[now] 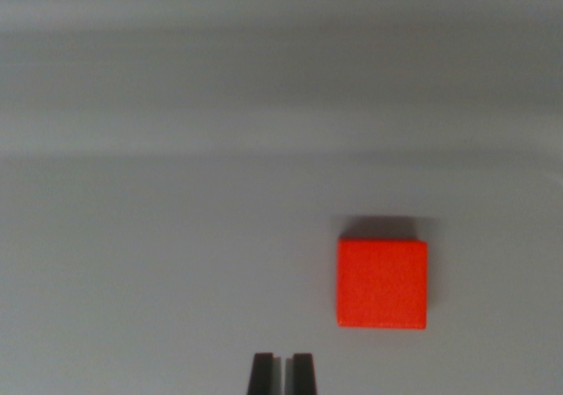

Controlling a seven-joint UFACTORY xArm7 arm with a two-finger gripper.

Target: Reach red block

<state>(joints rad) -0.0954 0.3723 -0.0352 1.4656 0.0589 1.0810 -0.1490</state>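
Note:
A red block [383, 283] lies flat on the pale grey surface, right of centre in the wrist view, with a thin shadow along its far edge. My gripper [282, 374] shows only as two dark fingertips at the bottom edge, side by side with a very narrow slit between them, so it is shut on nothing. The block sits up and to the wrist view's right of the fingertips, apart from them.
The grey surface [176, 237] stretches all around the block. Soft lighter and darker bands cross the top of the view.

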